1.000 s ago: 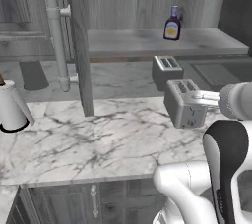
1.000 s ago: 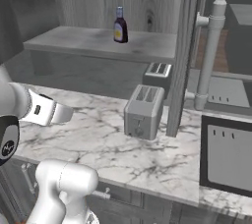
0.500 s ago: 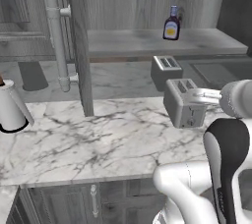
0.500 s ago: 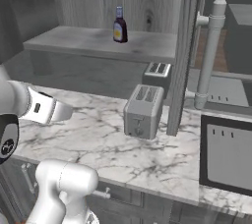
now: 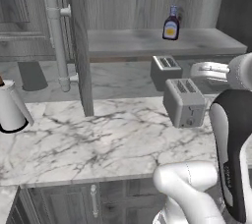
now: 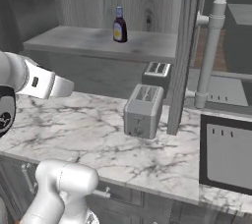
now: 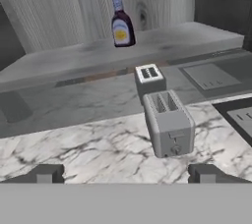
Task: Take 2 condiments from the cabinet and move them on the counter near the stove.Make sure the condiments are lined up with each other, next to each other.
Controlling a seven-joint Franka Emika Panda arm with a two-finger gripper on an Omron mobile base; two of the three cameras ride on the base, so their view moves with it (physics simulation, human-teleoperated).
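Observation:
One of the condiments, a dark-brown sauce bottle point(image 5: 171, 24) point(image 6: 118, 25) point(image 7: 121, 24) with a yellow label and blue cap, stands upright on the inner shelf of the cabinet point(image 5: 147, 43) point(image 6: 98, 41). The grey door point(image 5: 78, 46) point(image 6: 183, 56) is swung open, and its pale bar handle point(image 5: 55, 41) point(image 6: 209, 56) faces me. My gripper point(image 7: 126, 174) is open with nothing between its fingers. It hangs over the front of the marble counter point(image 5: 98, 139) point(image 6: 83, 129) point(image 7: 83, 152), well short of the bottle and below shelf height.
A grey toaster point(image 5: 184, 102) point(image 6: 142, 111) point(image 7: 169, 124) stands on the counter between my gripper and the shelf. A white paper towel roll point(image 5: 10, 107) sits at the far left. At the counter's right end is a black appliance point(image 6: 226, 154) that I cannot identify as the stove.
My forearm has risen a little in both base views. The fingers have stayed wide apart, and the bottle, toaster and door have not moved.

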